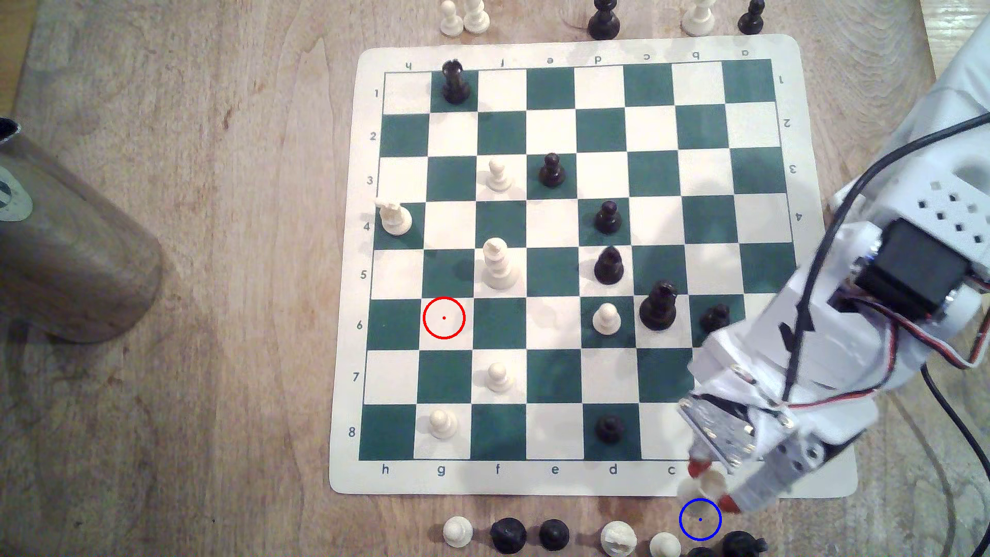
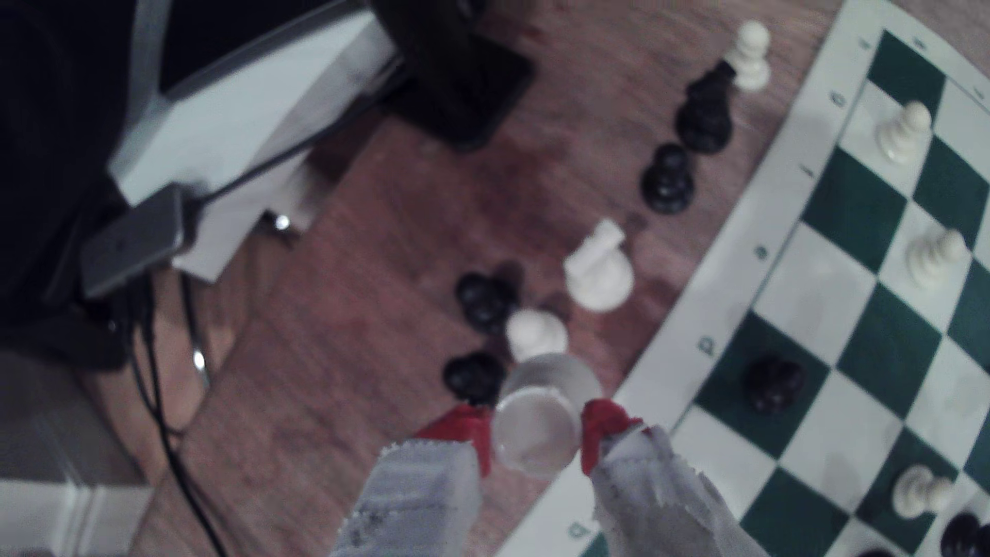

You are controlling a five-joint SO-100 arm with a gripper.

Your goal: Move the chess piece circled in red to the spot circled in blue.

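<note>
My gripper (image 1: 712, 487) is shut on the stubby cream chess piece (image 1: 706, 481), with a red fingertip on each side of its round body. In the exterior view the piece hangs over the mat's near margin by column c, just beyond the blue-ringed spot (image 1: 700, 519) on the bare wood. The red ring (image 1: 444, 318) on square g6 has nothing in it. In the wrist view the chess piece (image 2: 535, 436) sits between the red fingertips (image 2: 466, 428), above wood close to the mat's edge.
A row of captured pieces lines the near table edge: a cream pawn (image 1: 664, 545) and a black piece (image 1: 742, 543) flank the blue ring. Black and cream pieces stand across the chessboard (image 1: 557, 476). A metal cylinder (image 1: 64, 241) lies at the exterior view's left.
</note>
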